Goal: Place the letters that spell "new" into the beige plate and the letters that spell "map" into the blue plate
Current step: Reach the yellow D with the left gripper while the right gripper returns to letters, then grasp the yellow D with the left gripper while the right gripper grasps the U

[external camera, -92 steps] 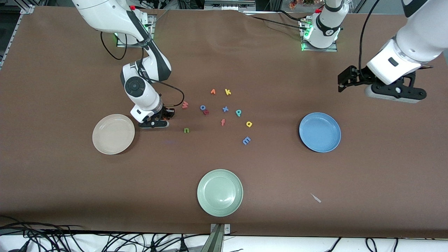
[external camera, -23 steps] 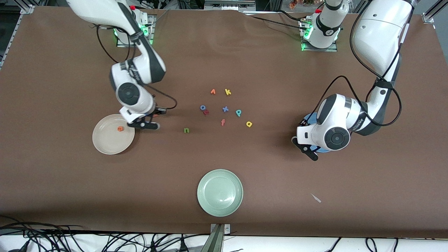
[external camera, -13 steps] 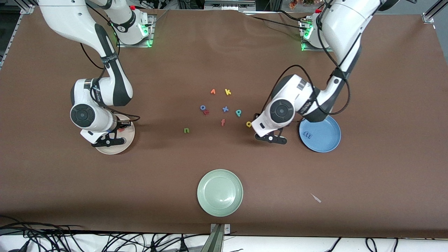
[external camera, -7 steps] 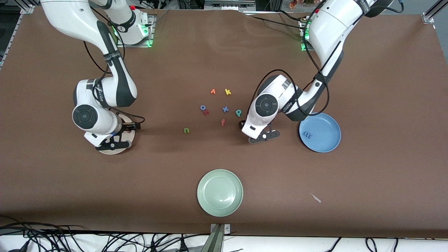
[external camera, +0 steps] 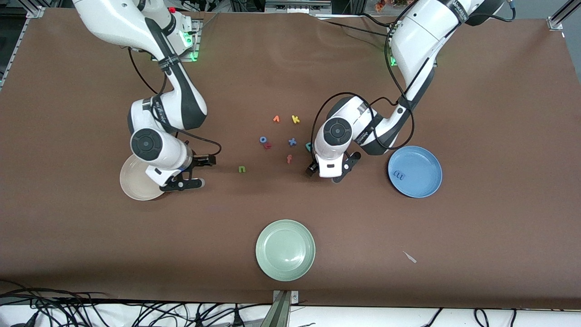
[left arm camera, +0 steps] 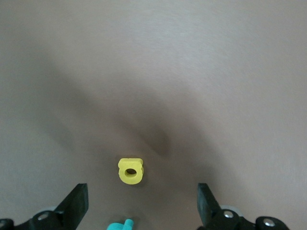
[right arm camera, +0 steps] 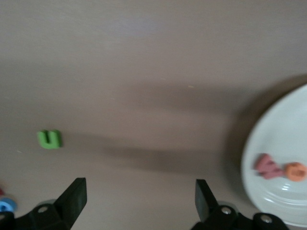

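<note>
The beige plate [external camera: 132, 184] holds the red-pink "w" [right arm camera: 267, 166] and orange "e" [right arm camera: 296, 171]; my right arm hides both in the front view. My right gripper [external camera: 193, 172] hangs open and empty just off that plate's rim, toward the green "n" [external camera: 242, 169]. My left gripper [external camera: 324, 171] is open over the yellow "a" [left arm camera: 130, 171], which lies on the table ahead of its fingers, with the teal "p" [left arm camera: 120, 225] close beside. The blue plate [external camera: 420, 181] holds the periwinkle "m" [external camera: 399, 174].
Loose letters in the table's middle: yellow "k" [external camera: 295, 119], an orange letter [external camera: 276, 119], blue "o" [external camera: 263, 140] touching a red letter [external camera: 268, 146], blue "x" [external camera: 292, 141], red-pink "f" [external camera: 289, 158]. A pale green plate [external camera: 285, 250] sits nearer the front camera, with a white scrap [external camera: 410, 257].
My right gripper opened, left the "w" in the beige plate and moved off it toward the "n". My left gripper travelled from beside the blue plate to over the yellow "a".
</note>
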Motion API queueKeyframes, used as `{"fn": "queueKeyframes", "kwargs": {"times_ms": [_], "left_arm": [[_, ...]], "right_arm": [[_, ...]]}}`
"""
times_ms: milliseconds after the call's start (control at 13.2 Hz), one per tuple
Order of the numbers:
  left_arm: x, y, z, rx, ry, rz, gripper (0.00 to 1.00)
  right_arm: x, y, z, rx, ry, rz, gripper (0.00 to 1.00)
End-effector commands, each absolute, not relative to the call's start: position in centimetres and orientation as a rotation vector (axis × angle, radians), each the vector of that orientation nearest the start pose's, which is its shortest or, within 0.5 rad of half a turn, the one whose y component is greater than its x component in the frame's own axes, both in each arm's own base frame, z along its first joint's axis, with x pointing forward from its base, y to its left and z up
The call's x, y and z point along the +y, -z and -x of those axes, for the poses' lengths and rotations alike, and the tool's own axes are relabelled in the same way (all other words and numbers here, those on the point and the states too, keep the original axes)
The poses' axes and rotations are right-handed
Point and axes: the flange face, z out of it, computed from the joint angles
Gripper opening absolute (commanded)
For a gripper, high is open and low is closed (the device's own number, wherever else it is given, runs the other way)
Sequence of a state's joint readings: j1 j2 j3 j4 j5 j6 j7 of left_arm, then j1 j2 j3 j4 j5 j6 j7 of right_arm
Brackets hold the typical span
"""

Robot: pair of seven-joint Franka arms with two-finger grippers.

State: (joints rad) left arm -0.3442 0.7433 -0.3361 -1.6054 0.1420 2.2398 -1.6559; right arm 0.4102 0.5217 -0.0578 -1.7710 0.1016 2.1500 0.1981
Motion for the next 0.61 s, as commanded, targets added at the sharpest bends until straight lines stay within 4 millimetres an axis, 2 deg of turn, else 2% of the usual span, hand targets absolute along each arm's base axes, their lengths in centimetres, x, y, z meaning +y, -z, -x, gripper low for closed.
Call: {"fn": "queueKeyframes", "kwargs": {"times_ms": [0, 76, 228, 456, 532], "left_arm": [[-42.3, -20.3, -53.7, -1.457, -0.133, 2.740, 1.00], [-42.6, -19.5, -52.9, -1.399, -0.101, 2.752, 1.00], [-42.1, -18.6, -53.0, -1.382, -0.086, 2.749, 0.96], [-41.4, -18.2, -53.2, -1.369, -0.082, 2.745, 0.72], [-41.3, -17.8, -53.2, -1.347, -0.069, 2.745, 0.68]], "right_arm": [[27.0, -23.7, -60.7, -0.068, -0.193, 3.100, 1.00], [28.5, -22.9, -60.4, -0.064, -0.198, 3.105, 1.00], [30.4, -21.7, -60.3, -0.063, -0.201, 3.111, 1.00], [31.7, -20.1, -60.3, -0.087, -0.162, 3.106, 1.00], [32.2, -19.7, -60.1, -0.097, -0.153, 3.104, 1.00]]}}
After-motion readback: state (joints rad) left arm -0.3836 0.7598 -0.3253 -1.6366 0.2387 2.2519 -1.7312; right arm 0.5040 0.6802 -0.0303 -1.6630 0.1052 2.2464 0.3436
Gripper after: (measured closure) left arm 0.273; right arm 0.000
